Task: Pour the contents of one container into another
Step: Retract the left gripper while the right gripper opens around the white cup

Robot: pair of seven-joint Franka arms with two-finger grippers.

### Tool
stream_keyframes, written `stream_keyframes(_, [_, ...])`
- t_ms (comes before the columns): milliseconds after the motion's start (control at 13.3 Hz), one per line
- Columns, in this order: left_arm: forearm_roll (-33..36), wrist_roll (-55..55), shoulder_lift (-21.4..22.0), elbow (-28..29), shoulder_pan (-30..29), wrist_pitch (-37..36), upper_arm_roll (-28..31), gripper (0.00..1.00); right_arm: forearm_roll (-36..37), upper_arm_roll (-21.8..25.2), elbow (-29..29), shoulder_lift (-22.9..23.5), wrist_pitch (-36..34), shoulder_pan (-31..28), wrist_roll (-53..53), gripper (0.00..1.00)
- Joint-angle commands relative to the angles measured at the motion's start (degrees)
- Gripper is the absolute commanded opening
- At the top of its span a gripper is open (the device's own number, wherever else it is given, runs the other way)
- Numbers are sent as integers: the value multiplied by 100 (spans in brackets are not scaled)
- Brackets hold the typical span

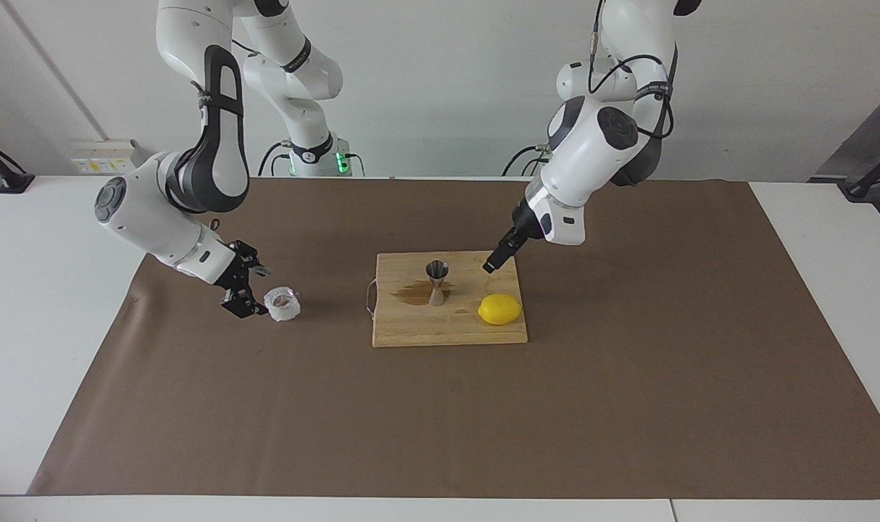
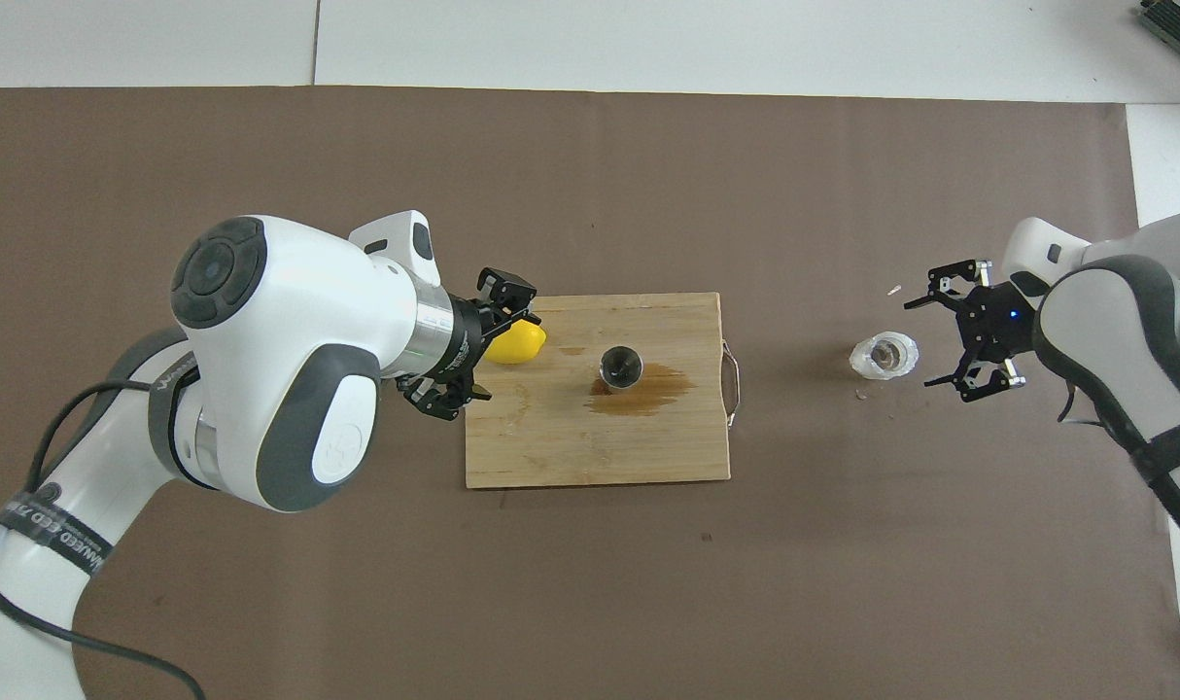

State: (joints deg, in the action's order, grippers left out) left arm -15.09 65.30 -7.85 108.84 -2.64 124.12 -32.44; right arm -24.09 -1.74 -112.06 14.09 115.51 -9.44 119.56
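Observation:
The small crinkly whitish cup stands on the brown mat toward the right arm's end. My right gripper hangs low right beside it, open, with a small gap between them and nothing held. The steel jigger stands upright on the wooden board. My left gripper is up in the air over the board's edge by the lemon, open and empty, clear of the jigger.
A yellow lemon lies on the board toward the left arm's end. A brown wet stain spreads on the board around the jigger. The board has a wire handle facing the cup.

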Motion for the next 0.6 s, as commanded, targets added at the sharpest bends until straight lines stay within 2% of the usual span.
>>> stream_keyframes(0, [707, -944, 90, -38, -147, -142, 1, 100, -455, -45, -184, 216, 156, -207, 584, 100])
stream_keyframes(150, [876, -2059, 151, -47, -384, -134, 18, 100, -788, -45, -237, 488, 156, -356, 1093, 100])
stream_keyframes(375, [1017, -4142, 196, -143, -981, -90, 18, 100, -975, -45, -307, 507, 200, -348, 1218, 100])
stream_keyframes(525, [1026, -5032, 196, -301, -1246, -142, 27, 100, -1194, -45, -342, 498, 200, -322, 1210, 100])
